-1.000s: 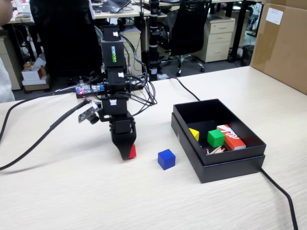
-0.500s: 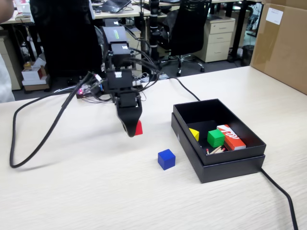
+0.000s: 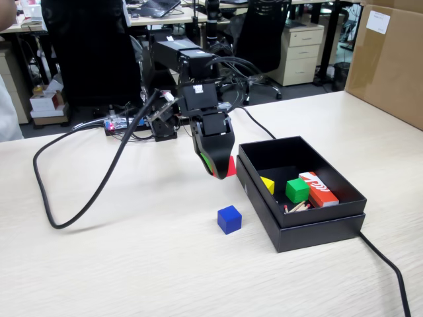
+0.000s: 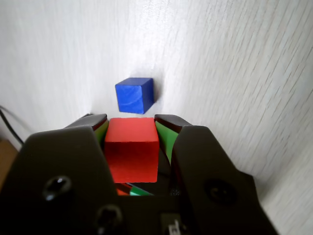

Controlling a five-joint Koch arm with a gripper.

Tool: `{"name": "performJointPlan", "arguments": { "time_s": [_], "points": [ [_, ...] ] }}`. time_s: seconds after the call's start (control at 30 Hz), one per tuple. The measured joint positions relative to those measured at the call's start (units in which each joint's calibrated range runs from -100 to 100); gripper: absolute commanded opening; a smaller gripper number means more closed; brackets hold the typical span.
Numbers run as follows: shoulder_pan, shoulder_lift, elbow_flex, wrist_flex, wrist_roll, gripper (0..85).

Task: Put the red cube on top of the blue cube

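Observation:
My gripper (image 3: 221, 170) is shut on the red cube (image 4: 132, 147), which sits between the two green-padded jaws in the wrist view. In the fixed view only a corner of the red cube (image 3: 230, 167) shows beside the black jaws, held above the table. The blue cube (image 3: 229, 219) stands on the light wooden table in front of and below the gripper, apart from it. In the wrist view the blue cube (image 4: 134, 95) lies just beyond the held red cube, slightly turned.
A black open box (image 3: 310, 224) stands right of the gripper in the fixed view. It holds a green cube (image 3: 297, 190), a yellow block (image 3: 267, 185), a red-and-white printed box (image 3: 318, 188) and small sticks. A black cable (image 3: 79, 211) loops on the left; another cable (image 3: 390, 271) runs off right.

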Motion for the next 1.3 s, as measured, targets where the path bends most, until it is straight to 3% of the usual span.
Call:
{"name": "performJointPlan", "arguments": {
  "time_s": [0.5,1.3],
  "points": [
    [-0.49,15.28,8.95,0.00,0.10,0.9],
    [-1.17,18.51,11.41,0.15,0.20,1.1]
  ]
}}
